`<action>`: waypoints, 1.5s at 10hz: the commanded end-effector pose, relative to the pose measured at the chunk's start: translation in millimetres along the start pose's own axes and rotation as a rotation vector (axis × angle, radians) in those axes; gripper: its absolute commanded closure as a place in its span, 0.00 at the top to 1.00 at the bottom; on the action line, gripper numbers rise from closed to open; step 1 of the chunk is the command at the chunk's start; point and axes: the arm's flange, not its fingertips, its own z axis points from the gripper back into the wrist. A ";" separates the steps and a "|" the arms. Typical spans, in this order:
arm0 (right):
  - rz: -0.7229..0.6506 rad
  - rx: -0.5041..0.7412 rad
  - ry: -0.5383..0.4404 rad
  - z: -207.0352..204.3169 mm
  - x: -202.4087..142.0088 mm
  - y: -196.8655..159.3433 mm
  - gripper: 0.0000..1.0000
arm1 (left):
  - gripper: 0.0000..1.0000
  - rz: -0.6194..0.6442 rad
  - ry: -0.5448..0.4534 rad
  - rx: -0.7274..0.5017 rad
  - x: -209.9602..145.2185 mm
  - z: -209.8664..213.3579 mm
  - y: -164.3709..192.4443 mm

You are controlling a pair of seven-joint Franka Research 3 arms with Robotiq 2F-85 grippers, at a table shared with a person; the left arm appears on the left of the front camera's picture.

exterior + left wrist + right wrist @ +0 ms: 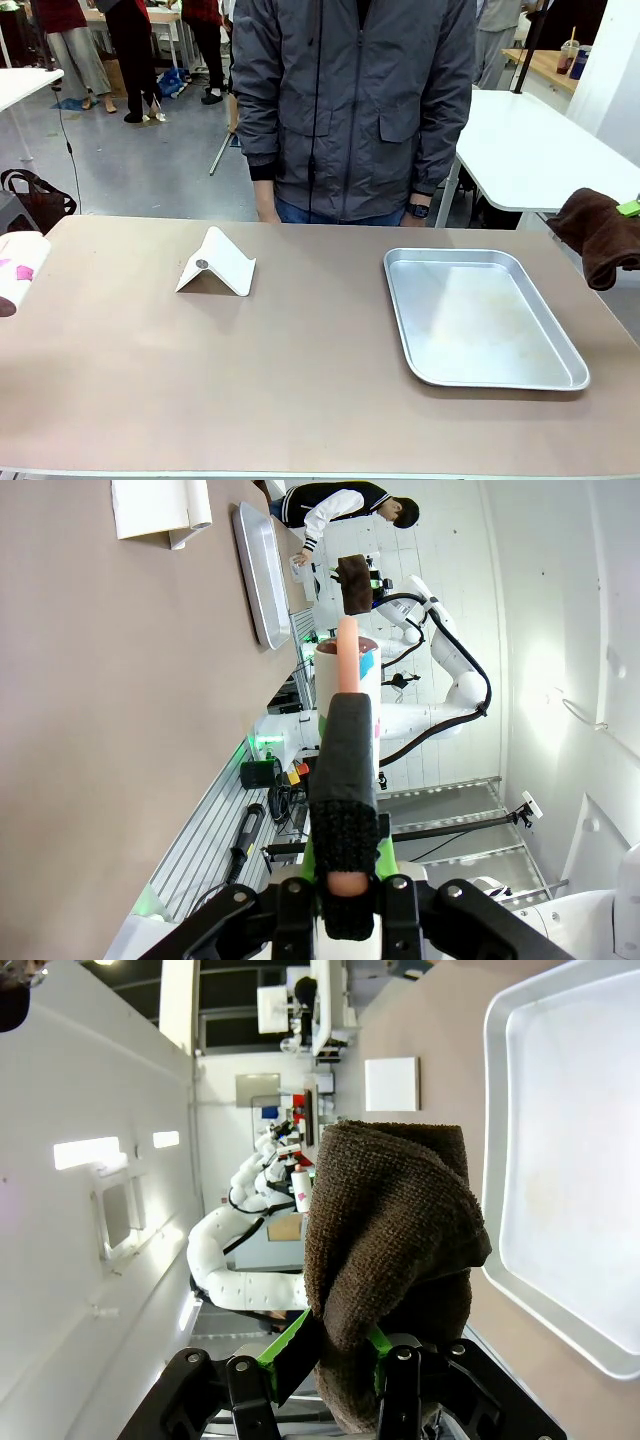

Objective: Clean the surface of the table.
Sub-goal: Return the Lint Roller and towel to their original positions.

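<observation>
At the front view's left edge the left claw (345, 880) is clenched on a white mug (20, 268) over the brownish tabletop (300, 380), while at the right edge the right claw (345, 1360) grips a brown cloth (598, 235) beside the silver tray (480, 315).

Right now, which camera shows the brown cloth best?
The right wrist view: the brown towel hangs big and close, pinched in the right gripper. In the front view it hangs at the table's right edge; the left wrist view shows it small, far off.
</observation>
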 end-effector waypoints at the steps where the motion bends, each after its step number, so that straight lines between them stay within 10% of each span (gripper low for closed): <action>1: 0.000 0.000 0.000 0.0 0.0 0.0 0.17 | 0.22 0.005 -0.011 -0.014 1.3 2.1 -7.3; 8: 0.055 -0.245 0.115 -191.0 14.1 58.8 0.17 | 0.22 -0.002 -0.068 0.196 59.3 -98.2 -98.8; 12: 0.054 -0.294 -0.003 -295.8 14.7 53.0 0.17 | 0.22 0.066 0.132 0.388 134.5 -210.3 -98.6; 15: 0.063 -0.382 0.104 -355.2 19.4 19.9 0.17 | 0.22 0.061 0.167 0.510 175.5 -279.6 -95.2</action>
